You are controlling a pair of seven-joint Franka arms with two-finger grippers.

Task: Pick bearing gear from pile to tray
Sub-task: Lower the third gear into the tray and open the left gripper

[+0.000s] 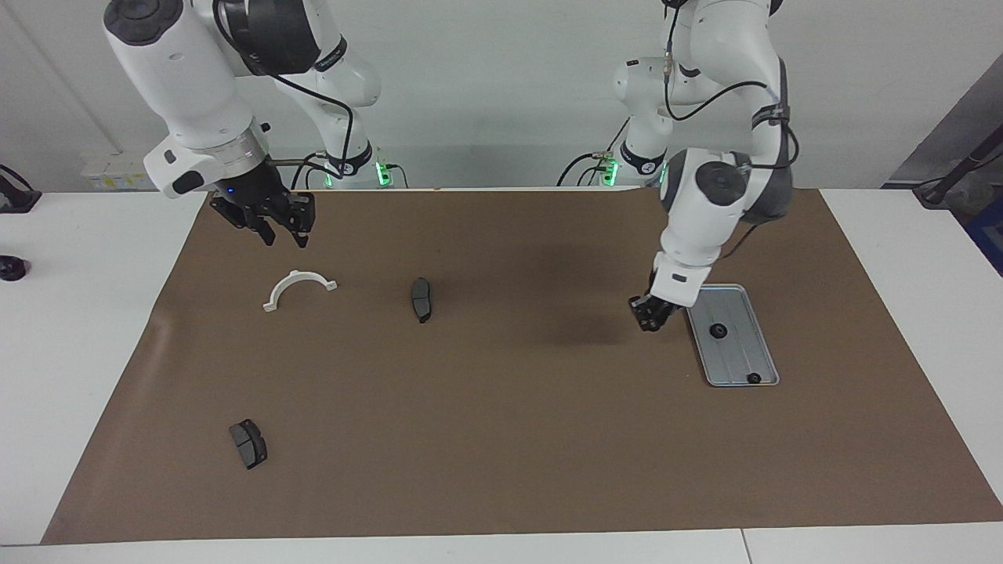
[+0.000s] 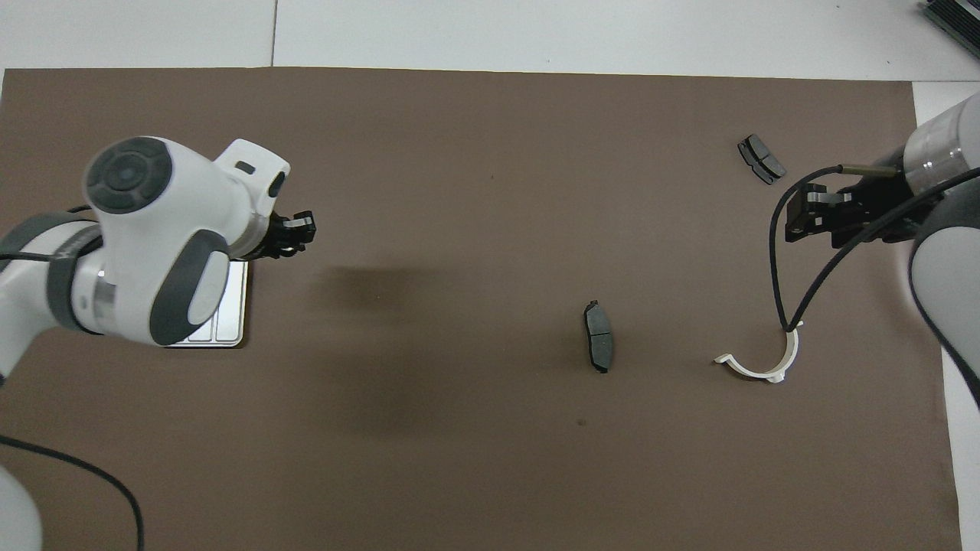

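My left gripper (image 1: 648,319) hangs over the brown mat just beside the tray (image 1: 743,359), at the tray's edge toward the right arm's end. It is shut on a small black bearing gear, which shows only as a dark blob between the fingers. Two more bearing gears (image 1: 718,330) (image 1: 754,378) lie on the ridged silver tray. Seen from overhead, the left arm covers most of the tray (image 2: 230,321), and the left gripper (image 2: 295,233) pokes out past it. My right gripper (image 1: 274,229) is raised over the mat near the white half ring, open and empty. The pile is out of view.
A white half ring (image 1: 298,285) lies on the mat under the right arm. One dark brake pad (image 1: 421,299) lies mid-mat; another (image 1: 248,443) lies farther from the robots, toward the right arm's end. A small black object (image 1: 9,268) sits on the white table.
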